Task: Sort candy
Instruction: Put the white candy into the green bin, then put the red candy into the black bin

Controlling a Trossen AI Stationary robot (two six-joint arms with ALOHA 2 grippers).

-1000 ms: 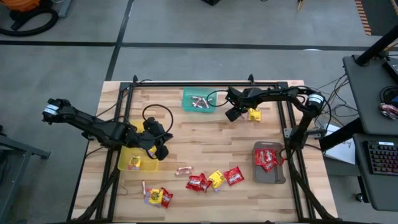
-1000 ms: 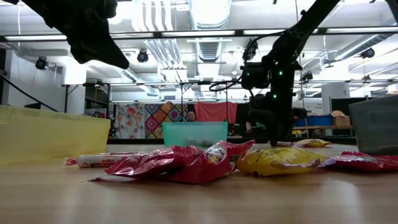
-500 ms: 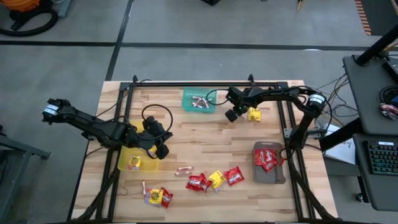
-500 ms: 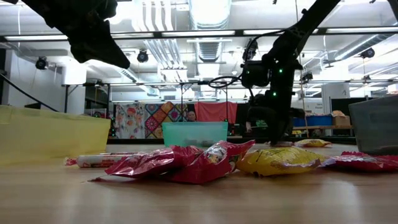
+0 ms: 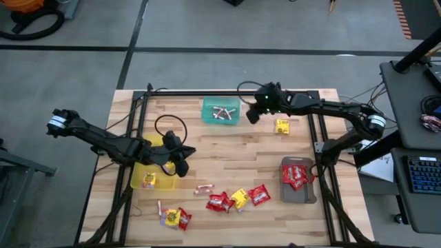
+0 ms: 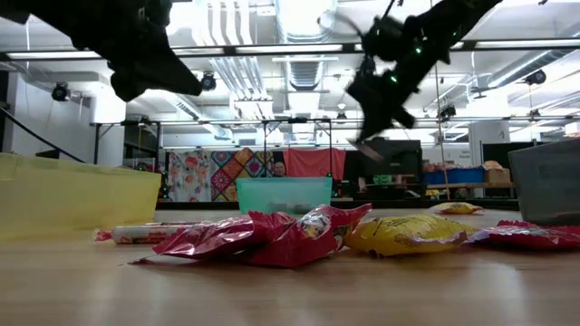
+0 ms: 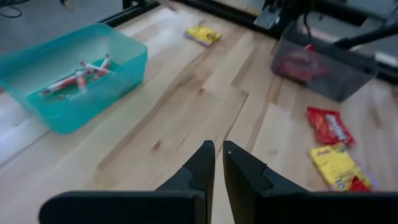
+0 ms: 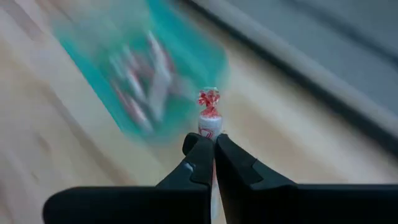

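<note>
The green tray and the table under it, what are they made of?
The see-through green tray looks like smooth plastic: the rolled candies show through its glossy walls. The pale table looks like wood, with planks and grain lines, probably a light matte finish.

left pincer [image 5: 185,160]: closed, arm raised over table | right pincer [image 5: 251,116]: closed, arm stretched across, raised

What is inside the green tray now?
The green tray holds several small twisted rolls, white with red ends, lying loose on its floor. No red or yellow packets show in it. An exact count is unclear, since some rolls overlap.
</note>
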